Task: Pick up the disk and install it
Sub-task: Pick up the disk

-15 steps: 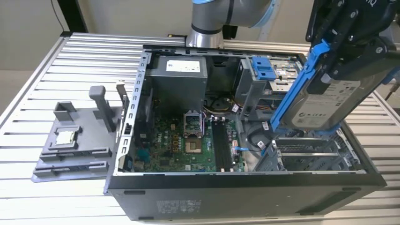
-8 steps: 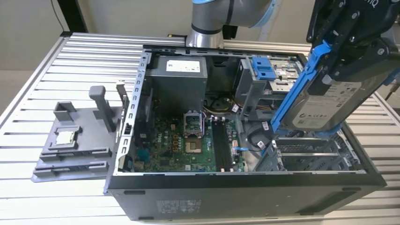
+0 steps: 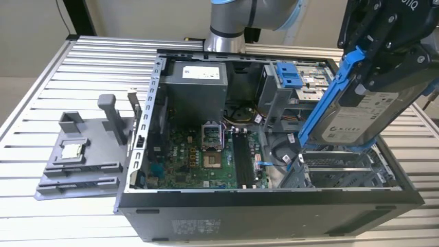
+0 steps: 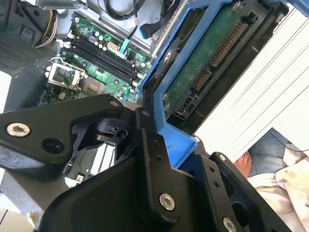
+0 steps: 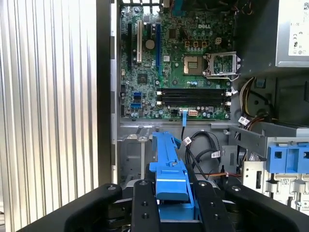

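The disk (image 3: 357,117) is a silver-grey drive with a white label and blue rails. It hangs tilted above the open computer case (image 3: 274,208), over the metal drive cage (image 3: 343,170) at the exterior view's right. My gripper (image 3: 379,72) is shut on the disk's upper end. In the second wrist view the disk (image 4: 212,53) shows its green circuit-board underside in a blue frame, held by the black fingers (image 4: 152,159). In the first wrist view the blue rail (image 5: 169,164) sits clamped in my gripper (image 5: 169,195), above the case's interior.
The motherboard (image 3: 205,154) lies on the case floor, with the power supply (image 3: 199,77) behind it and a bright-blue latch piece (image 3: 291,74) on the upper bay. A grey fixture (image 3: 89,170) holding a small square chip (image 3: 72,149) sits at the exterior view's left. A person's hand (image 4: 244,164) shows beyond the table.
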`<state>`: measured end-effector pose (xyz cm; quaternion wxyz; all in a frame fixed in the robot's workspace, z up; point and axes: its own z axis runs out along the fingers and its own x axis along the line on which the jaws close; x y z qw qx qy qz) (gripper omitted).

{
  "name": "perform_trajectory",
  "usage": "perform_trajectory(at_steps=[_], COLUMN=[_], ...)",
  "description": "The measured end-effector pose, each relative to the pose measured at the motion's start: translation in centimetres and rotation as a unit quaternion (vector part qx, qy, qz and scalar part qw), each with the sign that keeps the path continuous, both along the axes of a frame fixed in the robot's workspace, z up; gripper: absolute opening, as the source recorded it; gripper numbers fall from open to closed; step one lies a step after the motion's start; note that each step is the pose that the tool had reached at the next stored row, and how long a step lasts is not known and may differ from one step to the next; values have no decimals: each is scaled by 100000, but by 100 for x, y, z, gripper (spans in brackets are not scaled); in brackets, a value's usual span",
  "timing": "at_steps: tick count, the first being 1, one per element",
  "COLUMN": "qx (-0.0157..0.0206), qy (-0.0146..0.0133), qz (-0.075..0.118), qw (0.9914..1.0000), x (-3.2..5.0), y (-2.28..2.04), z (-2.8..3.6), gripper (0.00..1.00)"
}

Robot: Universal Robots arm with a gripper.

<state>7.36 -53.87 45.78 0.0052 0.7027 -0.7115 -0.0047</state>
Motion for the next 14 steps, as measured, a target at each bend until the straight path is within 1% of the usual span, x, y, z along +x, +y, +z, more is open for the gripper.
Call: perform_trajectory(at_steps=[4,6,10,13,14], qx=[-6,-6,0,13,71], qy=[-10,-131,-476,-506,-508], qz=[1,4,5,1,-1], qw=[100000,100000,99999,99999,99999], x=[0,1,1,13,20], y=[-1,-2,-6,-15,-20], z=[-2,-11,-33,-40,-42], gripper=[0,0,0,0,0])
